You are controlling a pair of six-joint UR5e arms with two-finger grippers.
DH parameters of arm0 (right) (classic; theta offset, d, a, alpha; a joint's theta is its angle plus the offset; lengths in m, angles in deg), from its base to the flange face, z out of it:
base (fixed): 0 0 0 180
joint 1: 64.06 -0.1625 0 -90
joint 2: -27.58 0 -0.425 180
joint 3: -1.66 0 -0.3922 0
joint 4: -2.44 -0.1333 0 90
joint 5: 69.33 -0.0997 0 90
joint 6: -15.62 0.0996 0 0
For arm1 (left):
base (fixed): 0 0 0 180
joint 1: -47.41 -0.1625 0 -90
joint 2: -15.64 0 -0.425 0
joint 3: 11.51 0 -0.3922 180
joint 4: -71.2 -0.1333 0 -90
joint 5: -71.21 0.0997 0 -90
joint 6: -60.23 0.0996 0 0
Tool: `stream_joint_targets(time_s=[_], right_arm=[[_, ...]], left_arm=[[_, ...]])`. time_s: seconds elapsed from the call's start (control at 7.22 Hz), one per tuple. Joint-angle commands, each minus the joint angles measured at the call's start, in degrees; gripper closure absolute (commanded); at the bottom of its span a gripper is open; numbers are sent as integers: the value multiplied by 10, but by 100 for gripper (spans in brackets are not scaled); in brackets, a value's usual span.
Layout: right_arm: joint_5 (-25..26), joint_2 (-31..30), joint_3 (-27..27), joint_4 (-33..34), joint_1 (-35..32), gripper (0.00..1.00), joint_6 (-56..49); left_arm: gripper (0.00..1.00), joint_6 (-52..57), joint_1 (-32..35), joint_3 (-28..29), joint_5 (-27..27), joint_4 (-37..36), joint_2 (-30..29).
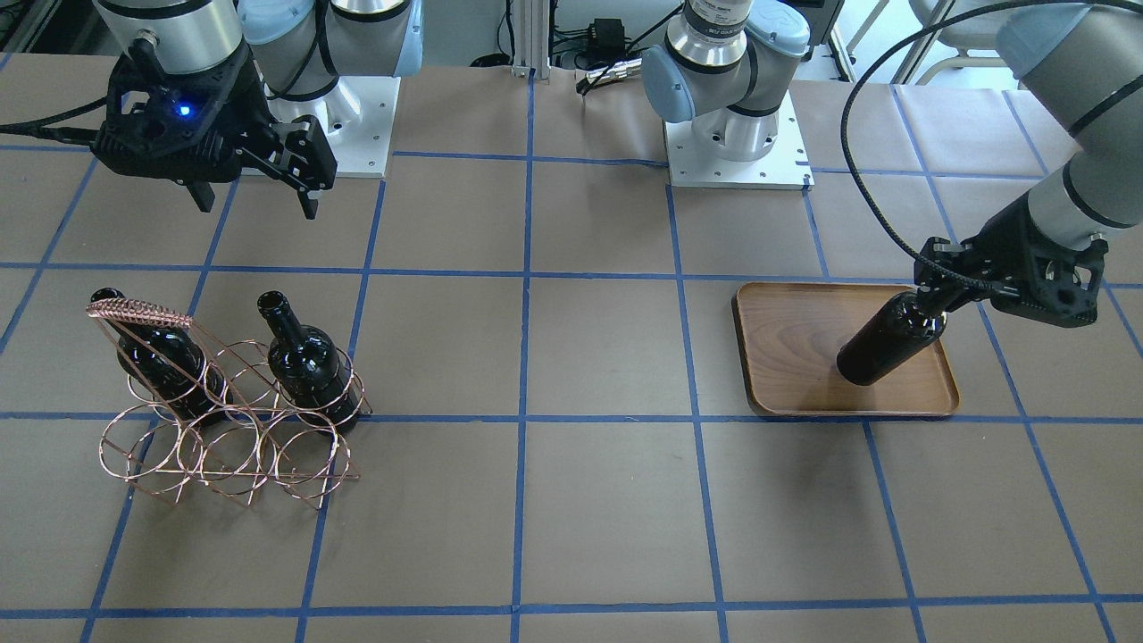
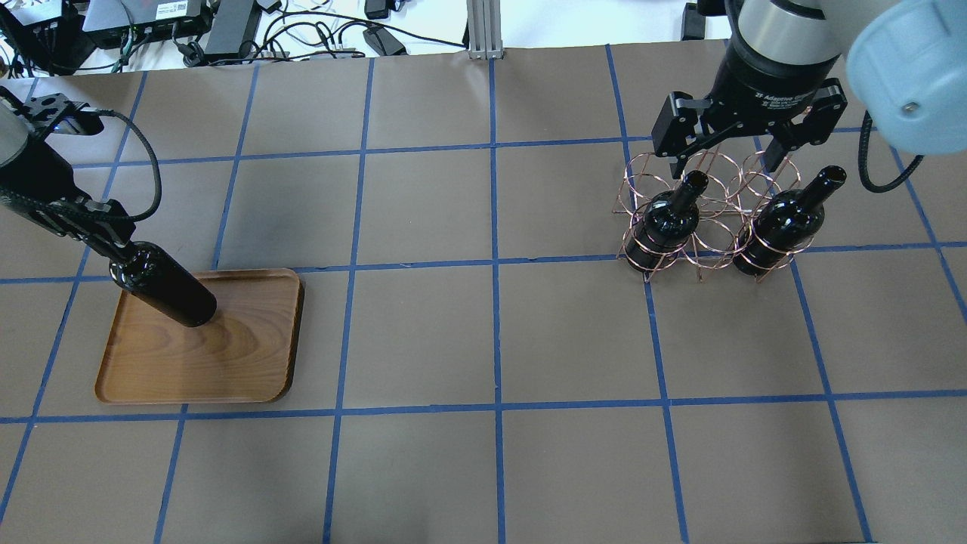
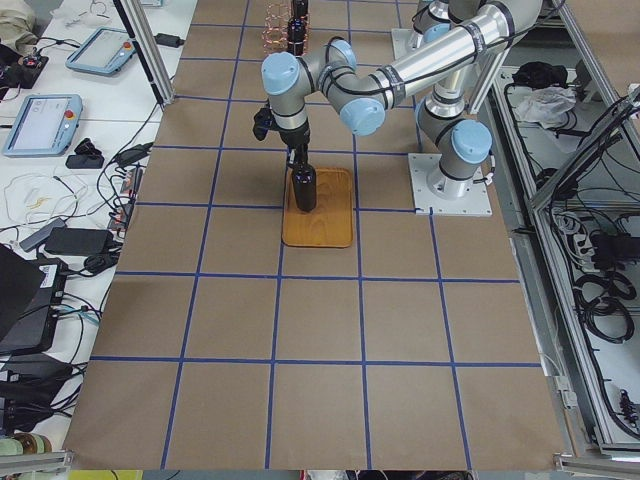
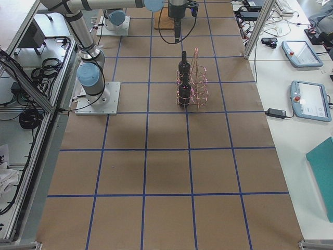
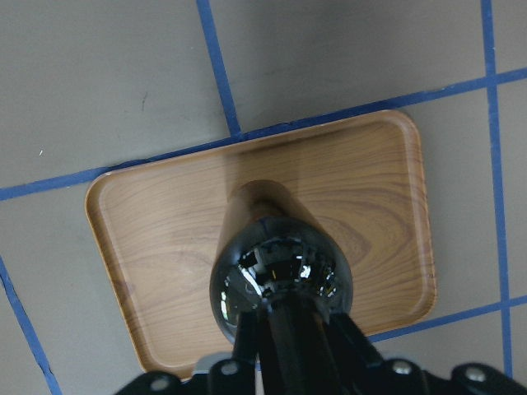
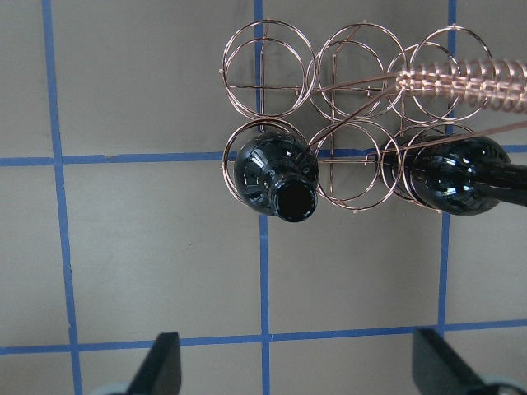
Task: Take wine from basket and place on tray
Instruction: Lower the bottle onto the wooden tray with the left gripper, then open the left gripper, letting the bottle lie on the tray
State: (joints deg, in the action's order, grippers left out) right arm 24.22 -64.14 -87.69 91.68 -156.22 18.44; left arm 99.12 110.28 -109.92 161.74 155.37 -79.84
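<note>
Left gripper (image 1: 931,302): clenching the neck of the wine bottle (image 1: 888,346).
Wine bottle: standing upright over the tray (image 1: 786,384); whether it is touching the wood is unclear.
Right gripper (image 1: 259,204): hanging with fingers spread wide above the basket (image 1: 228,451).

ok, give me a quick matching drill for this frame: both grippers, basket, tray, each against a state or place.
Column one:
1. left gripper
2. right gripper
3. wire basket
4. tray

Column two:
A. open, holding nothing
B. carries two wine bottles
C. lies beneath the gripped bottle
D. shut on a bottle's neck

Pairs: 1-D, 2-A, 3-B, 4-C.
</note>
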Motion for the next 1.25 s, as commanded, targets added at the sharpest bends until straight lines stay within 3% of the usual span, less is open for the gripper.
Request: stream_joint_targets(time_s=[0.0,0.28,0.42,0.69,1.11], right_arm=[[0,-1,3,1,0,0,-4],[-2,0,4,1,0,0,-4],[-4,-4,6,1,0,0,-4],[-10,-10,8,1,-1,0,-3],[-22,-37,26,1,-1,0,-4]], left_arm=[[87,-2,0,0,1,1,-4],[6,-2,0,1,1,10,-1],[0,-4,1,1,2,14,6],[0,-127,12,17,-1,42,24],[0,-200,53,72,-1,42,53]])
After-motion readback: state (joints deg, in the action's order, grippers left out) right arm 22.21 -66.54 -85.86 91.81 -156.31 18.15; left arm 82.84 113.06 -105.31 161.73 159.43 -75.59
